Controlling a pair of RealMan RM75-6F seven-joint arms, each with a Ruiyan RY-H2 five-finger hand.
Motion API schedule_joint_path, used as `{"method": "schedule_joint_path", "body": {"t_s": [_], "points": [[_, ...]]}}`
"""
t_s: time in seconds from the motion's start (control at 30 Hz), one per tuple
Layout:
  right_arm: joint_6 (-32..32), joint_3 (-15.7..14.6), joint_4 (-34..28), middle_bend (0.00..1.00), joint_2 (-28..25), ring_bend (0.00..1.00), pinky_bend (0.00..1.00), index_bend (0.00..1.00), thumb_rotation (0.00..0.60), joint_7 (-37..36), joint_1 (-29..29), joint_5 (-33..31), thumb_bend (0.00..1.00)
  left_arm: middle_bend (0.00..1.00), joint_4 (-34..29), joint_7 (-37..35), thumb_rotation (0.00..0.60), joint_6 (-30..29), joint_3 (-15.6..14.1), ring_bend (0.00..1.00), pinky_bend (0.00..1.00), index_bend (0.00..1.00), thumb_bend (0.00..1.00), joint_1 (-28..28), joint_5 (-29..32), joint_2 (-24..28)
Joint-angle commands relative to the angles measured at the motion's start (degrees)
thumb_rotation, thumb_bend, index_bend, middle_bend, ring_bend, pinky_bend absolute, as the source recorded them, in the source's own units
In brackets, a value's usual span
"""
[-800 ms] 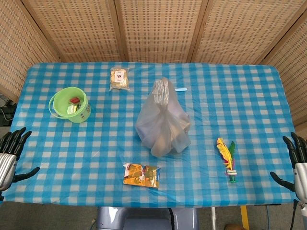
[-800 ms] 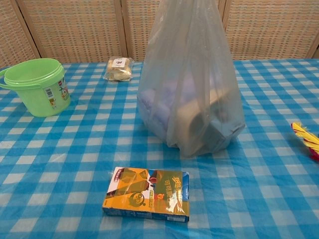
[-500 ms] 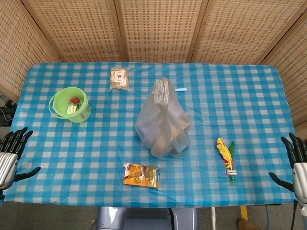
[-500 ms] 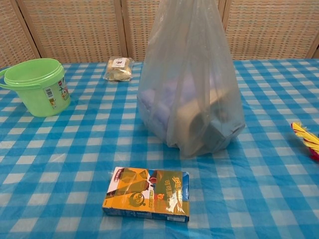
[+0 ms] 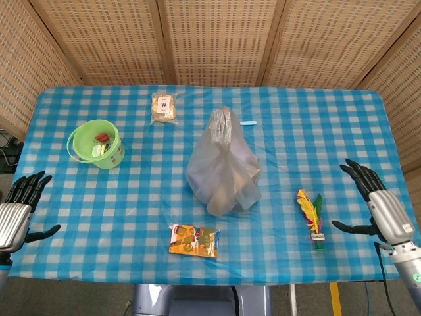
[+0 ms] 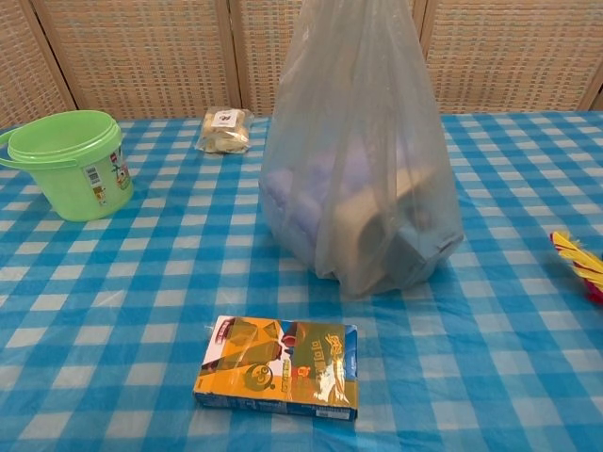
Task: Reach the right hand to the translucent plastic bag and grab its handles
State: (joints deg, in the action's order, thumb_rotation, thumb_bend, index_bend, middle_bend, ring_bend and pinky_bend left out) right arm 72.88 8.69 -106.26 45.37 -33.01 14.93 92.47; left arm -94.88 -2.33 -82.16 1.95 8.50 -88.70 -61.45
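The translucent plastic bag [image 5: 223, 164] stands upright mid-table with boxes inside, its handles [image 5: 221, 122] bunched at the top; the chest view shows the bag [image 6: 363, 179] close up, handles cut off by the frame's top. My right hand [image 5: 378, 201] hovers over the table's right edge, fingers spread, holding nothing, well right of the bag. My left hand [image 5: 16, 207] is at the table's left edge, fingers apart and empty. Neither hand shows in the chest view.
A green bucket [image 5: 97, 143] sits at the left, a wrapped snack [image 5: 163, 107] at the back, an orange box [image 5: 193, 240] in front of the bag, and a feather shuttlecock [image 5: 311, 214] between the bag and my right hand. A small blue stick [image 5: 248, 123] lies behind the bag.
My right hand has risen from the table's lower right corner and moved inward over the right edge. The left hand shifted slightly. The bag has not moved.
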Motion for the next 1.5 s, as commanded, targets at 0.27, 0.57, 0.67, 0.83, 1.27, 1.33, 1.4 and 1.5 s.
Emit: {"method": "schedule_joint_path", "body": {"t_s": [0.27, 0.57, 0.67, 0.83, 1.27, 1.33, 1.4, 1.5], "points": [[-23.5, 7.8, -4.4, 0.02, -7.4, 0.00, 0.00, 0.03, 0.600, -27.0, 23.1, 0.4, 0.00, 0.00, 0.4, -1.1, 0.600, 2.2, 0.9, 0.00, 0.00, 0.00, 0.00, 1.1, 2.4, 0.2], [-37.3, 12.1, -5.0, 0.06, -5.7, 0.00, 0.00, 0.08, 0.600, -27.1, 34.5, -8.6, 0.00, 0.00, 1.3, -2.1, 0.600, 3.9, 1.9, 0.00, 0.00, 0.00, 0.00, 2.0, 4.9, 0.3], [-42.4, 13.2, -3.4, 0.06, -3.3, 0.00, 0.00, 0.08, 0.600, -26.0, 38.7, -13.5, 0.00, 0.00, 1.5, -2.4, 0.600, 4.5, 2.0, 0.00, 0.00, 0.00, 0.00, 2.2, 5.5, 0.4], [-47.1, 14.5, -0.4, 0.09, 0.3, 0.00, 0.00, 0.11, 0.600, -23.7, 43.6, -20.4, 0.00, 0.00, 1.9, -3.1, 0.600, 5.3, 2.5, 0.00, 0.00, 0.00, 0.00, 2.5, 6.8, 0.5], [-58.4, 21.2, 7.9, 0.24, 9.6, 0.14, 0.07, 0.16, 0.600, -31.2, 51.7, -35.4, 0.00, 0.00, 3.0, -5.7, 0.600, 5.3, 3.7, 0.00, 0.00, 0.00, 0.00, 2.5, 8.9, 0.9], [-60.1, 22.5, 9.2, 0.23, 10.8, 0.19, 0.20, 0.13, 0.600, -33.0, 51.9, -37.5, 0.00, 0.00, 3.2, -5.9, 0.600, 5.7, 3.7, 0.00, 0.00, 0.00, 0.00, 2.6, 9.1, 0.8], [-63.0, 24.4, 10.4, 0.26, 12.0, 0.27, 0.30, 0.10, 0.600, -35.2, 51.9, -39.6, 0.00, 0.00, 3.4, -6.0, 0.600, 5.9, 3.8, 0.00, 0.00, 0.00, 0.00, 2.7, 9.4, 0.8], [-66.6, 27.8, 11.7, 0.33, 13.7, 0.35, 0.33, 0.11, 0.600, -36.4, 50.7, -41.1, 0.00, 0.00, 3.5, -6.2, 0.600, 6.0, 3.9, 0.00, 0.00, 0.00, 0.00, 2.8, 9.6, 0.8]]}}
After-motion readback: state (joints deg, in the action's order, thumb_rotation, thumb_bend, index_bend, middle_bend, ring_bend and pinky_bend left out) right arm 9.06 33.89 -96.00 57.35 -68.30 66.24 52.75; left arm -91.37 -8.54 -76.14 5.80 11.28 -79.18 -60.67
